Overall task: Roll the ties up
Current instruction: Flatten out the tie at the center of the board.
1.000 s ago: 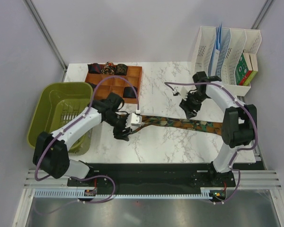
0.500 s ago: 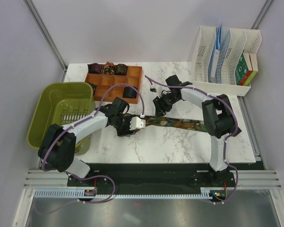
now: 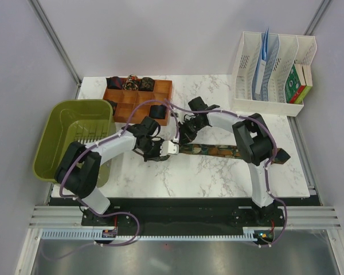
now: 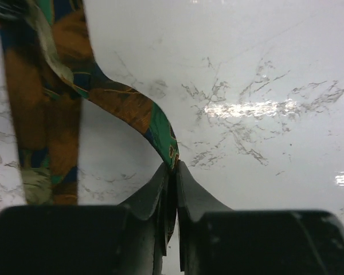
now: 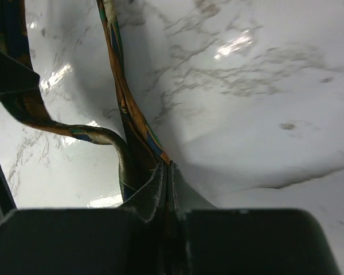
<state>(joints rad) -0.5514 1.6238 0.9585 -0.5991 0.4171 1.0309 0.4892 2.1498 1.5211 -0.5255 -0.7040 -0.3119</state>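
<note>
A long tie [image 3: 218,151] with an orange, green and blue pattern lies flat across the middle of the marble table. Its narrow left end is lifted and looped. My left gripper [image 3: 158,151] is at that left end, and the left wrist view shows its jaws [image 4: 173,167] shut on the tie [image 4: 126,106]. My right gripper [image 3: 182,136] is just right of it, above the strip. Its jaws [image 5: 167,166] are shut on the folded tie [image 5: 129,114]. Several rolled ties [image 3: 158,112] sit in compartments of a wooden tray [image 3: 139,98].
A green plastic basket [image 3: 74,123] stands at the left edge beside my left arm. A white file organiser [image 3: 272,66] with papers and a box is at the back right. The wooden tray is right behind both grippers.
Both grippers have gone from open to shut on the tie. The right gripper has moved left along the strip to beside the left gripper, which moved lower.
</note>
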